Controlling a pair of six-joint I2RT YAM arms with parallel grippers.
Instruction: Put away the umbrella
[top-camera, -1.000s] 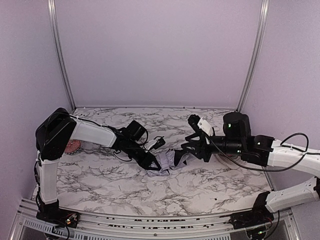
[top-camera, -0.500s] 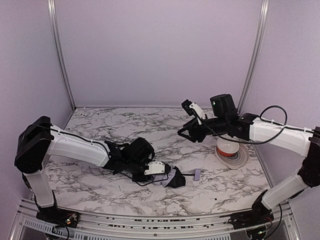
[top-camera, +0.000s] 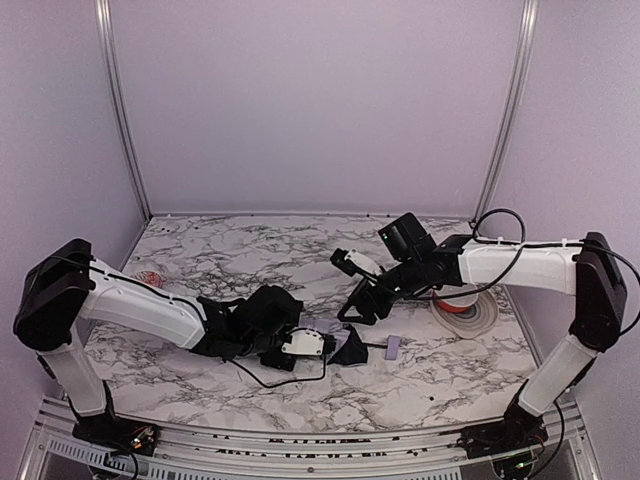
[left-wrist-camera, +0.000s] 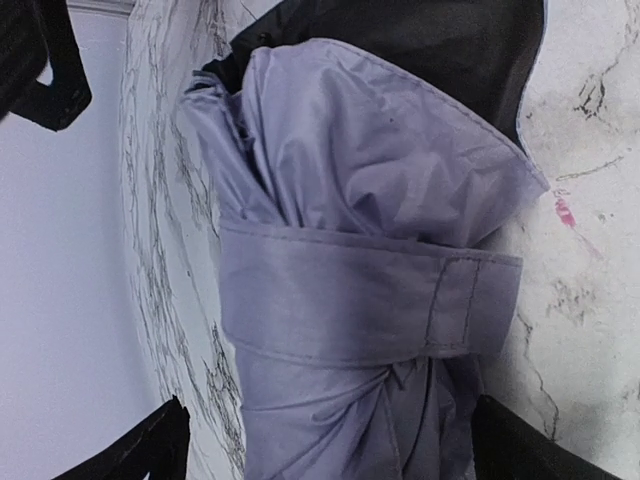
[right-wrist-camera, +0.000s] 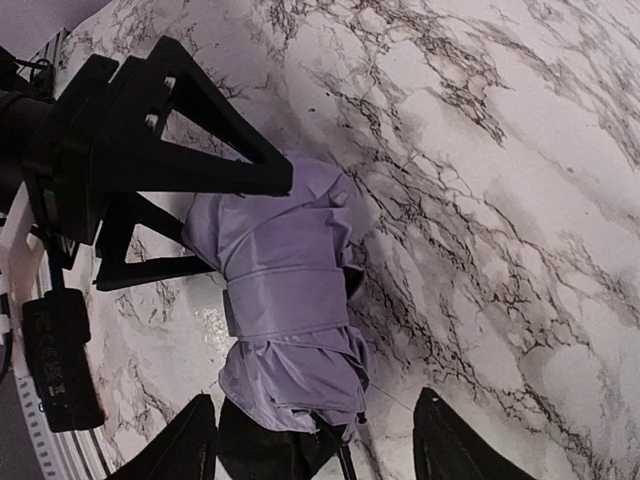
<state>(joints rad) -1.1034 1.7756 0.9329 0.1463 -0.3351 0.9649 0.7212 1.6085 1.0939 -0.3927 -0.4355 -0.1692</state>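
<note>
Lavender-white folded fabric umbrella (left-wrist-camera: 370, 150), strap (left-wrist-camera: 350, 305) around it, near centre | left gripper (left-wrist-camera: 335, 450) spread wide, straddling it | right gripper (right-wrist-camera: 312, 445) unclenched, hovering above

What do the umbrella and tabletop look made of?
Umbrella: thin woven synthetic, likely nylon or polyester, matte lavender; it shows soft creases and a stitched strap. Table: marble pattern with a slight sheen; probably printed laminate, can't confirm.

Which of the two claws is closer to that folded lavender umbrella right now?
Left. The left claw sits low and open, straddling the umbrella with the bundle between its jaws. The right claw hangs above the umbrella, also open, touching nothing.
</note>
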